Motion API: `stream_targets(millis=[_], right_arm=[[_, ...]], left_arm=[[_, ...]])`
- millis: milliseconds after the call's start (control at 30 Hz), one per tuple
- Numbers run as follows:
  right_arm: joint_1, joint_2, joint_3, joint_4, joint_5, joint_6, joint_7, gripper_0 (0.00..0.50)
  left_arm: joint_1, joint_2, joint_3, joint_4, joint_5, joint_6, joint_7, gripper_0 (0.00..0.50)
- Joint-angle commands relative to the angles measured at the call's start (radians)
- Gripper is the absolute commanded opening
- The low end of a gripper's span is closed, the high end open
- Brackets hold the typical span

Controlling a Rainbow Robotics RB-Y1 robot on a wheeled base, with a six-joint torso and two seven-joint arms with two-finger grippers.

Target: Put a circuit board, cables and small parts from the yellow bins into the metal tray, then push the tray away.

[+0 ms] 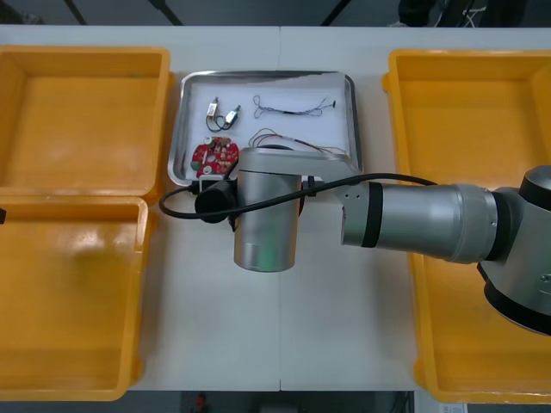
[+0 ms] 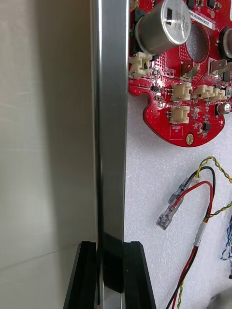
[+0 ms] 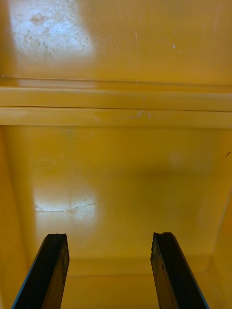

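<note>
A light table (image 1: 224,327) holds a metal tray (image 1: 353,120), white inside, standing between the yellow bins (image 1: 77,112) at either side. The right arm (image 1: 413,219) reaches across to the tray's near edge. There the right gripper (image 2: 110,245) is clenched on the tray's shiny rim (image 2: 112,120), 1 black finger inside the rim and 1 outside it.

Inside the tray, a round red circuit board (image 1: 215,156) (image 2: 181,101) lies just beside the gripped rim. A red and yellow cable (image 1: 288,140) (image 2: 200,193) lies next to the board. Toward the tray's far edge lie 2 small metal parts (image 1: 222,113) and a blue cable (image 1: 293,109).

Well apart from the tray, the left gripper (image 3: 110,236) hangs over a bin's floor (image 3: 116,169), its 2 fingers spread wide and holding nothing.
</note>
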State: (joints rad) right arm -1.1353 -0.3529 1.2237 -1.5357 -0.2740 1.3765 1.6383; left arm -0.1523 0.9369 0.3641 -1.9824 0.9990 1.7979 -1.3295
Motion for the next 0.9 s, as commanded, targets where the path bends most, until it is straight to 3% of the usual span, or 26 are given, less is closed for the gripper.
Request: stream_targets(millis=[33,367,533,900], right_arm=[[-0.052,0.026,-0.047,0.031,0.047,-0.02,0.041,0.0],[-0.064,0.049,-0.07,0.111,0.111,-0.037,0.043,0.0],[-0.073,0.052,-0.076,0.155,0.113,-0.102,0.044,0.0],[-0.084,0.08,-0.076,0.273,0.194,-0.223,0.04,0.0]], left_arm=[[0.019,-0.007,0.035,-0.027,-0.01,-0.008,-0.062,0.5],[0.019,-0.007,0.035,-0.027,-0.01,-0.008,-0.062,0.5],[0.019,-0.007,0.035,-0.027,-0.01,-0.008,-0.062,0.5],[0.019,-0.007,0.035,-0.027,-0.01,-0.008,-0.062,0.5]])
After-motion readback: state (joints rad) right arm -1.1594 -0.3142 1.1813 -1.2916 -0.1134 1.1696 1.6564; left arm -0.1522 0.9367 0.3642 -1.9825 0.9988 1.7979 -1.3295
